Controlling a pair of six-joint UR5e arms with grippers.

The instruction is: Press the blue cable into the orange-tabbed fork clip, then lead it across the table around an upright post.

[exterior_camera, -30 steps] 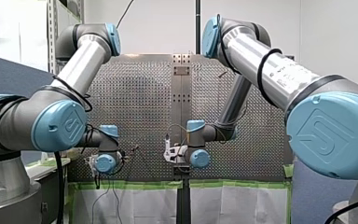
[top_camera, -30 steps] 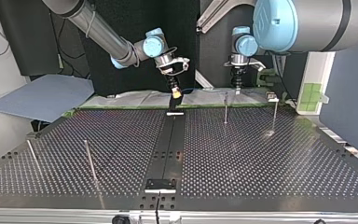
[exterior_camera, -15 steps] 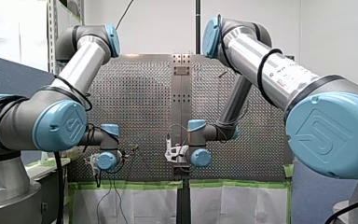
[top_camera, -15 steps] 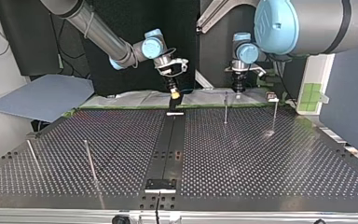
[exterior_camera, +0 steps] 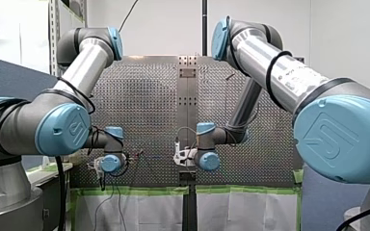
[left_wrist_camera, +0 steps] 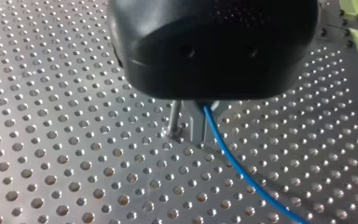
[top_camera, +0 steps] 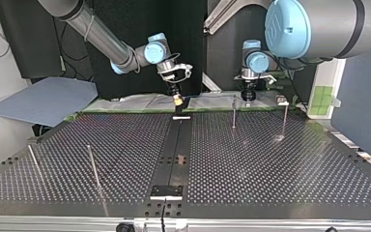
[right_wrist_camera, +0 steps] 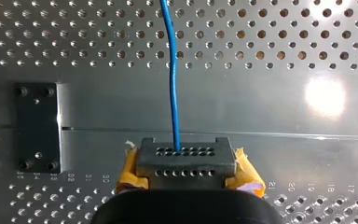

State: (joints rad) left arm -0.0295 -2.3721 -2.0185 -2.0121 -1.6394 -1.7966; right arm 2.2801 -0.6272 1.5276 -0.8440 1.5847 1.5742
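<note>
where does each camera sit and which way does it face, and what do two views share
Front view: behind the shoulders, looking over the perforated table; my left arm at its left, my right arm at its right.
Top view: across the table, facing both arms, sides crossed.
Left wrist view: on my left wrist, looking past my left gripper at the table.
Right wrist view: on my right wrist, past my right gripper.
Shared: both wrist views show the blue cable.

Left tool (left_wrist_camera: 189,130) pinched closed, right tool's fingers apart on either side of the black block, both pointing down.
</note>
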